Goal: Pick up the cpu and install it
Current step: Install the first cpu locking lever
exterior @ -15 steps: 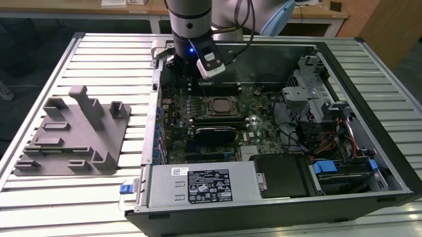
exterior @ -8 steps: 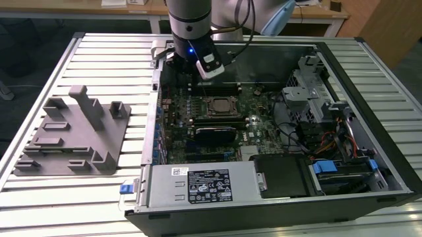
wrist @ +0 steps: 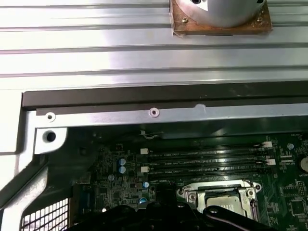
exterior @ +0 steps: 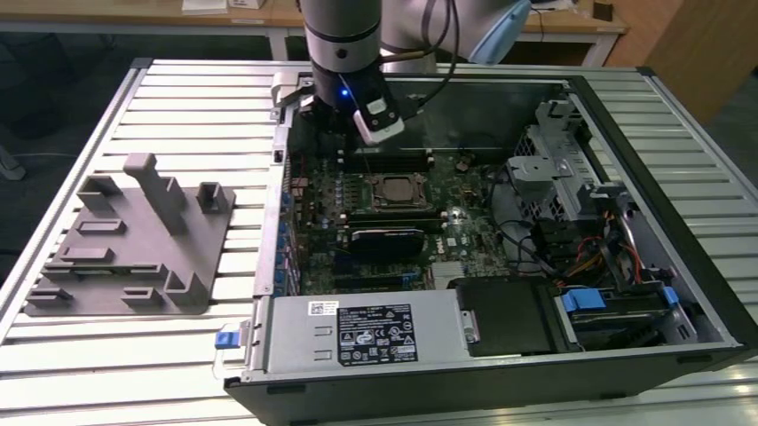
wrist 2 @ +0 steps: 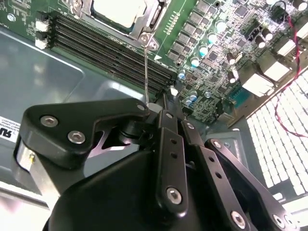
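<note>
In the second wrist view the cpu point(wrist 2: 118, 10) sits seated in its socket point(wrist 2: 153, 18), at twelve o'clock from the gripper point(wrist 2: 159, 103); its jaws meet empty. The exterior view alone shows the grey fixture point(exterior: 130, 244) outside the case wall point(exterior: 280, 213).

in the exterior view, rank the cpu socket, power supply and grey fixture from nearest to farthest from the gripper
1. The cpu socket, on the motherboard just below the gripper, is nearest.
2. The grey fixture, on the slatted table at the exterior view's left, outside the case.
3. The power supply, at the near edge of the case.
The last two are nearly level; the ranking there is tentative.
</note>
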Available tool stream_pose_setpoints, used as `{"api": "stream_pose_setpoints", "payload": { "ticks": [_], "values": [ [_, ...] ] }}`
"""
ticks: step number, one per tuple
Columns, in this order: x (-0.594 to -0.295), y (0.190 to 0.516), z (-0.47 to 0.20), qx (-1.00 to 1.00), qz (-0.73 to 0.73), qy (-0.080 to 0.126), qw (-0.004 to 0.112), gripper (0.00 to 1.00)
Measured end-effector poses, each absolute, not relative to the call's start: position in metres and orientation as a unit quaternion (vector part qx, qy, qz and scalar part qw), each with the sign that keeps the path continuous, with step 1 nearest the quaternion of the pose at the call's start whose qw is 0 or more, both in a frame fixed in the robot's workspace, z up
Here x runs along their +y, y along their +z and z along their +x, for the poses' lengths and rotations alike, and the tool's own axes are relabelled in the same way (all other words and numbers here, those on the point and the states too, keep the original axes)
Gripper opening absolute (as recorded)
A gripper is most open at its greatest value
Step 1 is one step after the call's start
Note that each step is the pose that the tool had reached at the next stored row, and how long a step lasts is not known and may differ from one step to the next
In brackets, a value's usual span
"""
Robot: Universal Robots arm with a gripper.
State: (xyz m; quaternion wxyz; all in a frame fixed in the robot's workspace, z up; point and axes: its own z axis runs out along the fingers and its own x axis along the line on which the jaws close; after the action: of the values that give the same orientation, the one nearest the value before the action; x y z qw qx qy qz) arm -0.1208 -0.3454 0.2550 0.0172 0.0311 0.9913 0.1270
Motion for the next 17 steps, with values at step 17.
{"api": "stream_pose_setpoints", "payload": {
  "ticks": [17],
  "values": [
    [-0.345,0.249,-0.081,0.991,0.033,0.127,0.008,0.11]
  ]
}}
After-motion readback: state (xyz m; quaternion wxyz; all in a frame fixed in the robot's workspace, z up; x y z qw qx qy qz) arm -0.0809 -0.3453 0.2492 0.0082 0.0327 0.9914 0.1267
